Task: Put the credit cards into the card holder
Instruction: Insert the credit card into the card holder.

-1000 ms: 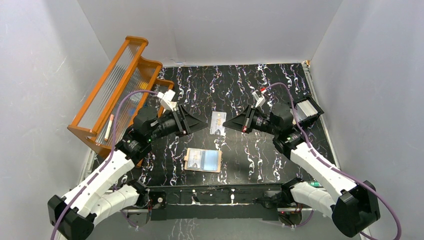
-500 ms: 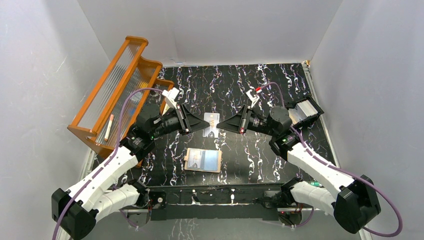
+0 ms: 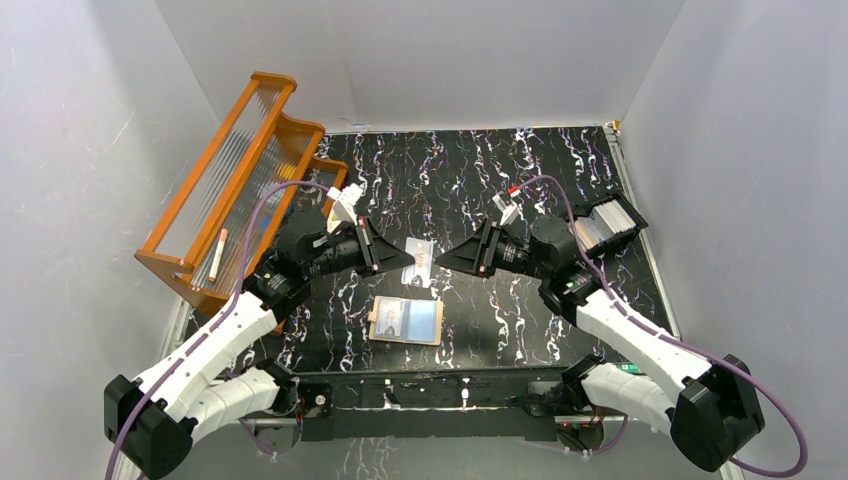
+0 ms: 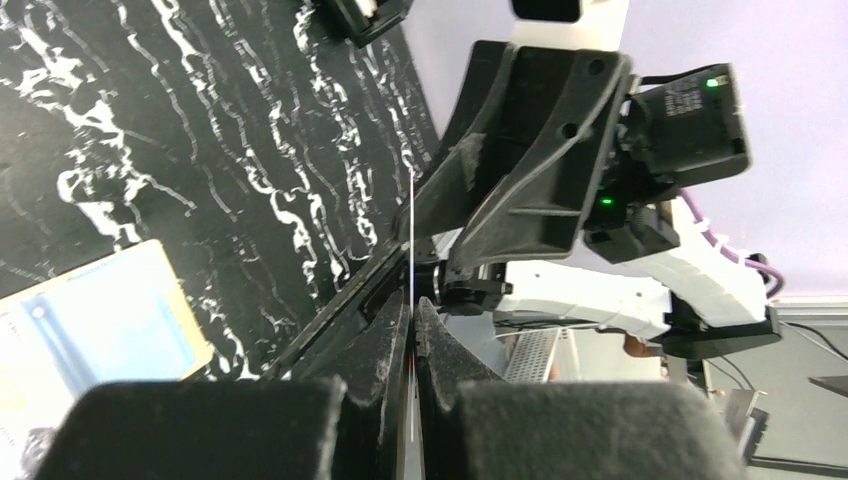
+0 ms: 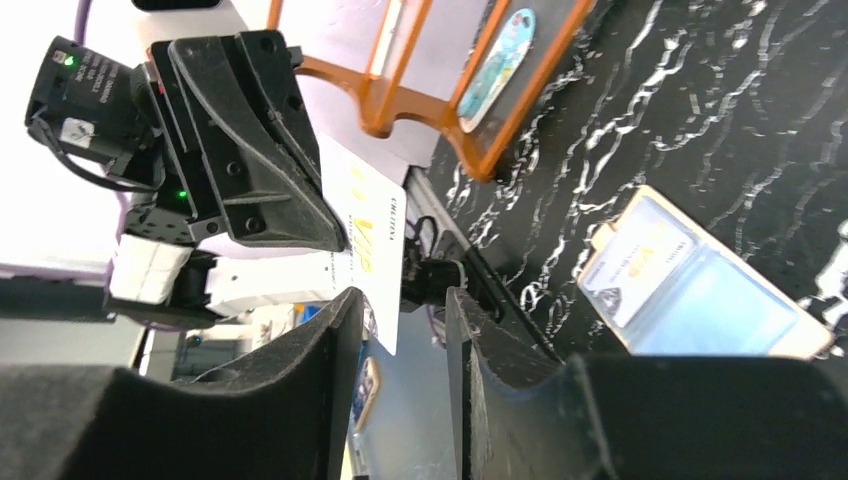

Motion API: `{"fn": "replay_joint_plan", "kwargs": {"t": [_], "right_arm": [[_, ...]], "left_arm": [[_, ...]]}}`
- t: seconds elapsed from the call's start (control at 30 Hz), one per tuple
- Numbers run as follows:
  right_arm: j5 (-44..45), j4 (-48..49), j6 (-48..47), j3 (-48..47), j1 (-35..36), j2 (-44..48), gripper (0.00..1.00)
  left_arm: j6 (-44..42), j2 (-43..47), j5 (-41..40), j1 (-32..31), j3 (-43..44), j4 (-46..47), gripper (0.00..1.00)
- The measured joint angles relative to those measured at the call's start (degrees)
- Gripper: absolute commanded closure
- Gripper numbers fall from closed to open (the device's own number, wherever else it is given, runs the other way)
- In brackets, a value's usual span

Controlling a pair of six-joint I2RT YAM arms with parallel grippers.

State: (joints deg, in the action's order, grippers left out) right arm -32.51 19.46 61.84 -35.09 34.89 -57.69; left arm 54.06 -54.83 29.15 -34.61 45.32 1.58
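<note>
A white credit card (image 3: pixel 422 258) with yellow print hangs in the air above the middle of the table. My left gripper (image 3: pixel 411 262) is shut on its left edge; the left wrist view shows the card (image 4: pixel 411 225) edge-on between the closed fingers. My right gripper (image 3: pixel 441 261) is open, its fingertips just clear of the card's (image 5: pixel 365 245) right edge. The tan card holder (image 3: pixel 406 321) lies open on the table just in front of both grippers, with a card visible under its clear pockets (image 5: pixel 690 290).
An orange rack (image 3: pixel 240 180) with ribbed clear panels stands at the back left, a white stick (image 3: pixel 217 255) and a blue card (image 5: pixel 497 62) in it. A black tray (image 3: pixel 610 222) holding pale cards sits at the right, behind my right arm.
My left gripper moved in and shut on the card's left edge. My right gripper, which was shut on the card, has opened. Both grippers and the card have sunk slightly toward the holder.
</note>
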Motion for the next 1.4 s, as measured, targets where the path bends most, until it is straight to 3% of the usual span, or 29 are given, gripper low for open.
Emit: {"fn": "replay_joint_plan", "kwargs": {"t": [0.23,0.47,0.7,0.93,1.4], "right_arm": [[10.1,-14.5,-2.1,-1.0,0.0,2.9,0.53],[13.1,-25.1,-4.1,-2.0,0.0,-3.6,0.56],[13.1,-25.0,-4.4,1.5,1.0,-10.3,0.57],[14.8,-23.7,-5.3,1.7,6.9,-18.6,0.6],[24.7,-29.4,-8.7,-8.2,16.4,-30.1,0.6]], "left_arm": [[-4.5,-0.9,-2.5,0.0,0.0,-7.3,1.0],[-8.1,-6.3,-5.4,0.0,-1.5,-11.1,1.0],[-9.3,-11.1,-8.2,0.0,-5.9,-11.5,1.0],[-9.1,-11.5,-9.3,0.0,-11.6,-10.3,1.0],[-7.5,-11.3,-9.1,0.0,-18.7,-2.6,1.0]]}}
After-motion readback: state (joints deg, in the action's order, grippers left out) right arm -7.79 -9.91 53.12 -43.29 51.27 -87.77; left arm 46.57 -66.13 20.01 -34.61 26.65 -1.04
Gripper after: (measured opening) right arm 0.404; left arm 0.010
